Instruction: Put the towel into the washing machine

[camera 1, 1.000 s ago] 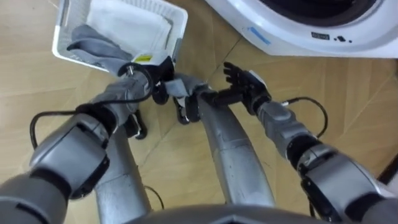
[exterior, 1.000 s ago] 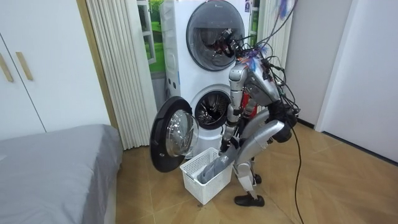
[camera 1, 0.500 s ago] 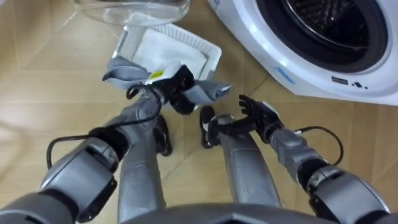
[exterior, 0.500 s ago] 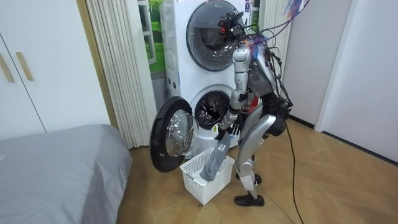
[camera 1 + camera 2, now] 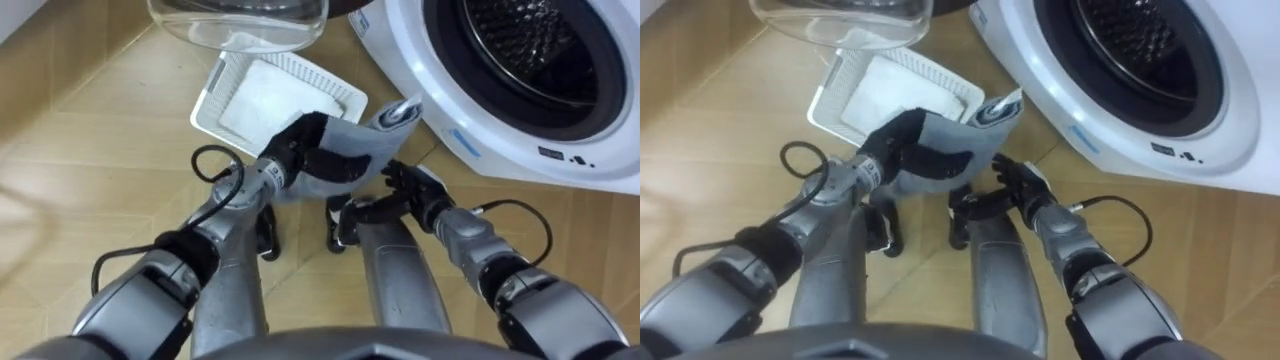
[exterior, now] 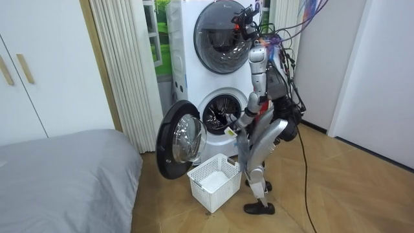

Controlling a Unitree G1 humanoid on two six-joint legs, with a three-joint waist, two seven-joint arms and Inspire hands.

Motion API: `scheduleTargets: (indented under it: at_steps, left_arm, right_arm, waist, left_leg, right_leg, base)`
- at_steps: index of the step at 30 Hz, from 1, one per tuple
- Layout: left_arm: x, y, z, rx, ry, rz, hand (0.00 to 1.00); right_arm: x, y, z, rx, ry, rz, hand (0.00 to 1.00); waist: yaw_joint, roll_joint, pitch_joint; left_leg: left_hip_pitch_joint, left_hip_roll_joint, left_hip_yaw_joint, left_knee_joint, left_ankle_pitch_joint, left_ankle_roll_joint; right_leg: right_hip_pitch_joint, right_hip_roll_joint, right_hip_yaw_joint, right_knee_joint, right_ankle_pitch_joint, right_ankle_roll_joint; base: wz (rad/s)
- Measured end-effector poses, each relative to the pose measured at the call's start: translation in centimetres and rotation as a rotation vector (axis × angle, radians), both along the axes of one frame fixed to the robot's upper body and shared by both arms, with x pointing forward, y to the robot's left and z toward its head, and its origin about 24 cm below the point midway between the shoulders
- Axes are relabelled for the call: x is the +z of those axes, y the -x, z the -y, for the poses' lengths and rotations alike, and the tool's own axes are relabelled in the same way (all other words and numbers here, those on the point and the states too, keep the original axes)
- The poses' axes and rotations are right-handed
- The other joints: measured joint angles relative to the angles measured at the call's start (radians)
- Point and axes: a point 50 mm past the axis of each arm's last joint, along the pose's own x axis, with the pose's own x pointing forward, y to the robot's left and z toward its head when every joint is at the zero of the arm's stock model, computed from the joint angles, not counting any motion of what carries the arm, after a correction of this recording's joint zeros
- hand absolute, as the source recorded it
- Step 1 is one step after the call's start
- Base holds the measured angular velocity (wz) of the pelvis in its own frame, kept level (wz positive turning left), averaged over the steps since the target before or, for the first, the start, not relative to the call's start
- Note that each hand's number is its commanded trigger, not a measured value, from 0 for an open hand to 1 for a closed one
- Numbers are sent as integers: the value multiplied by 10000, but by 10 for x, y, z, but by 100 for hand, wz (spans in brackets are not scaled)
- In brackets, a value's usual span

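Note:
A grey towel (image 5: 355, 150) hangs in the air before the lower washing machine (image 5: 520, 90), my left hand (image 5: 305, 150) shut on it; in the right eye view the same towel (image 5: 965, 145) is in that left hand (image 5: 905, 145). The towel's upper corner points toward the open drum (image 5: 530, 50). My right hand (image 5: 410, 185) is open just right of the towel, fingers spread, apart from it. In the room view I stand bent before the machine (image 6: 223, 113), holding the towel (image 6: 240, 139) clear of the basket (image 6: 215, 181).
A white laundry basket (image 5: 230, 85) with nothing inside sits on the wooden floor left of the machine. The round glass door (image 5: 240, 20) stands open above the basket. A bed (image 6: 58, 175) lies at the room view's left.
My left hand has lifted the towel out of the basket and carried it right, toward the drum. I have straightened up somewhat; the camera has shifted with me.

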Motion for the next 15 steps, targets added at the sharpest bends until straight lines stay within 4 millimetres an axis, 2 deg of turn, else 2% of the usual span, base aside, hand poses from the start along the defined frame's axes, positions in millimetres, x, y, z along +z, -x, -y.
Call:
scheduleTargets:
  at_steps: [5,9,11,13,14,15]
  left_arm:
    - [-11,15,4,108,1931,-1605,100]
    - [-13,19,6,281,2729,-2180,100]
    - [-14,22,8,369,3190,-2627,100]
    - [-15,23,8,343,3510,-2852,100]
    - [-15,23,10,234,3638,-2918,100]
    - [-14,24,10,203,3693,-2958,100]
  right_arm:
    - [-1,1,-2,199,-51,-195,0]
    - [-1,1,0,204,-52,-272,0]
    - [-4,6,1,166,-10,-478,0]
    - [-6,9,0,148,-25,-655,0]
    - [-8,12,0,138,4,-785,0]
    - [-8,12,0,150,23,-823,2]
  waist:
    - [10,7,-13]
    - [13,57,-46]
    - [13,198,-164]
    - [50,243,-197]
    - [61,319,-255]
    - [70,336,-266]
  left_leg:
    - [9,16,-102,-21,28,-1]
    - [28,1,-221,-46,61,-13]
    - [154,-9,-296,-138,80,-25]
    - [380,-25,-294,-239,92,-41]
    - [453,-25,-294,-290,97,-49]
    - [502,-29,-281,-320,102,-51]
  right_leg:
    - [114,19,-122,-129,72,-13]
    - [210,24,-226,-208,92,-14]
    - [408,20,-337,-346,101,-26]
    - [614,14,-341,-419,99,-26]
    - [696,16,-359,-471,99,-27]
    - [731,11,-351,-479,99,-26]
  base:
    - [3]
    - [6]
    - [8]
    - [4]
    - [0]
    - [0]
